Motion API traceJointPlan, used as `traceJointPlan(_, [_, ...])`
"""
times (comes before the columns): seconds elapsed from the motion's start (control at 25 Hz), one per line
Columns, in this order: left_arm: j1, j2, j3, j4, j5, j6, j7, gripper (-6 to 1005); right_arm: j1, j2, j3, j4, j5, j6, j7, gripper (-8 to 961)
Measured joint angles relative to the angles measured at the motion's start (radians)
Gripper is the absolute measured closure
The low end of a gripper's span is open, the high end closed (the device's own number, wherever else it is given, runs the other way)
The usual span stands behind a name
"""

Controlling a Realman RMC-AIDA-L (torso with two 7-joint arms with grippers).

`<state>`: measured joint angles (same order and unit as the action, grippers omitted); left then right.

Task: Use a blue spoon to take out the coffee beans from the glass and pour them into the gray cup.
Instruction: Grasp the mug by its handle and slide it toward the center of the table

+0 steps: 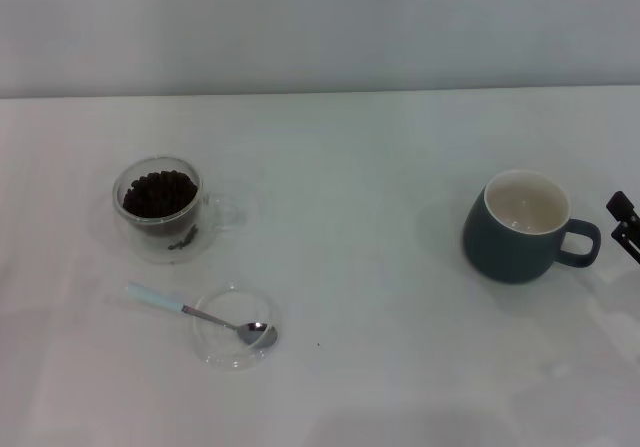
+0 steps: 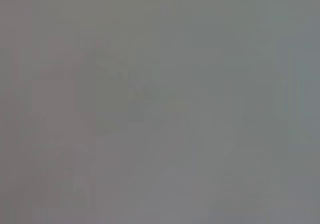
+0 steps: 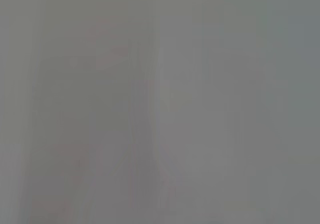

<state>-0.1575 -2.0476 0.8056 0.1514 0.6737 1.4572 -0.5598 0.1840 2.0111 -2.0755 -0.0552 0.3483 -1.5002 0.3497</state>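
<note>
Glass (image 1: 158, 205): desk's left, full of coffee beans (image 1: 159, 194).
Blue spoon (image 1: 200, 314): near the glass, bowl resting on a clear saucer (image 1: 236, 340).
Gray cup (image 1: 520, 227): right, upright.
Right pincer (image 1: 625, 225): beside cup handle; open.

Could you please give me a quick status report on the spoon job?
Right end effector at table's right edge beside gray cup; left out of view. Blue spoon untouched, bowl on glass saucer. Coffee beans in glass. Path unobstructed.

Only a small piece of the robot shows, at the head view's right edge: the black, angular, matte right gripper (image 1: 624, 223), a blocky tip atop a thin dark strut.
</note>
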Motion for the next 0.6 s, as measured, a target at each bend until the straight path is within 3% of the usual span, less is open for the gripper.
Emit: traceJointPlan(0.6, [-0.001,-0.002,0.004,0.0,0.001,0.0,0.003,123,0.0,0.0,-0.011,0.001,-0.008,0.0,0.001,104])
